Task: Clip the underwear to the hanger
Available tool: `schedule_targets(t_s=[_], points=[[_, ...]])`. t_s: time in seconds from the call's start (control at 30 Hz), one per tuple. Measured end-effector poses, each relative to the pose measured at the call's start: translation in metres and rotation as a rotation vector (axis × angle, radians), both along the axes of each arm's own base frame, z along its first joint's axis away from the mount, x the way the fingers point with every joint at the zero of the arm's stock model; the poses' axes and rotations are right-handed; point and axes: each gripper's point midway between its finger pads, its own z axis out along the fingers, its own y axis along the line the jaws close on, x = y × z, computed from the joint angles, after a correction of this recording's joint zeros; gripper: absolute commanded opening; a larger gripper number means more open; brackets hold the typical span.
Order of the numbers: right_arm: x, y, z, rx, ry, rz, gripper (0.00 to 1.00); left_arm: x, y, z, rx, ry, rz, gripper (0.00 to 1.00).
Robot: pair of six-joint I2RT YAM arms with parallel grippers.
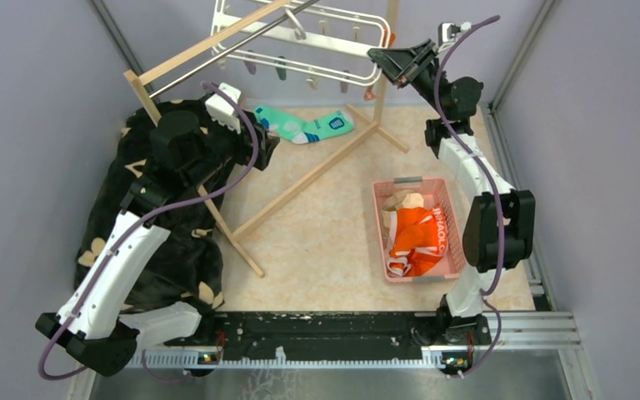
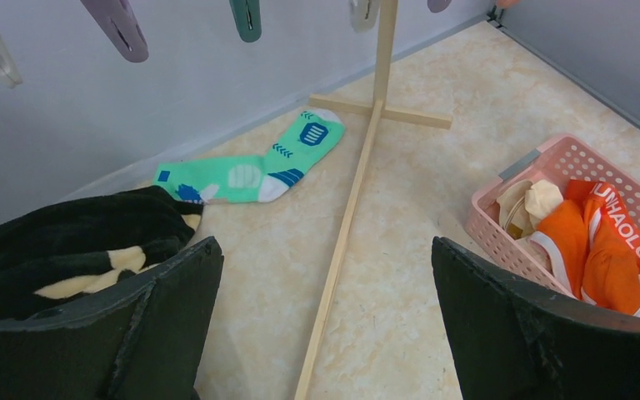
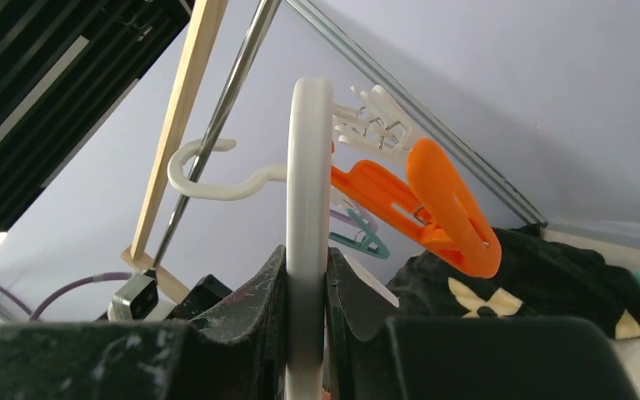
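Observation:
The orange underwear [image 1: 419, 240] lies crumpled in a pink basket [image 1: 381, 210] at the right; it also shows in the left wrist view [image 2: 608, 254]. The white frame hanger [image 1: 300, 33] hangs by its hook from the wooden rack's metal bar, clips dangling below. My right gripper [image 1: 388, 65] is raised and shut on the hanger's right end; the wrist view shows its jaws clamped on the white frame [image 3: 307, 200], an orange clip [image 3: 442, 208] beside it. My left gripper [image 1: 265, 143] is open and empty over the floor near the rack's base [image 2: 325, 275].
A tall wooden rack [image 1: 300, 179] stands in the middle with its base bars across the floor. A teal sock [image 1: 304, 127] lies at the back. A black patterned blanket [image 1: 146, 225] covers the left side. A beige cloth [image 1: 402, 201] lies in the basket.

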Motion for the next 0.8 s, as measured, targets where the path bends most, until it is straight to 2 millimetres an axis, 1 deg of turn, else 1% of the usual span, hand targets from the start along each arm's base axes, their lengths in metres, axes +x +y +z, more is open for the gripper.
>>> schedule_targets(t_s=[0.53, 0.6, 0.8], points=[[-0.004, -0.007, 0.016, -0.068, -0.218, -0.080, 0.00, 0.001, 0.007, -0.002, 0.013, 0.018, 0.038, 1.00], [-0.007, -0.007, 0.020, -0.074, -0.247, -0.085, 0.00, 0.001, 0.010, -0.002, 0.016, 0.022, 0.049, 1.00], [-0.022, -0.010, 0.033, -0.072, -0.376, -0.090, 0.00, 0.003, 0.014, 0.000, 0.010, 0.022, 0.070, 1.00]])
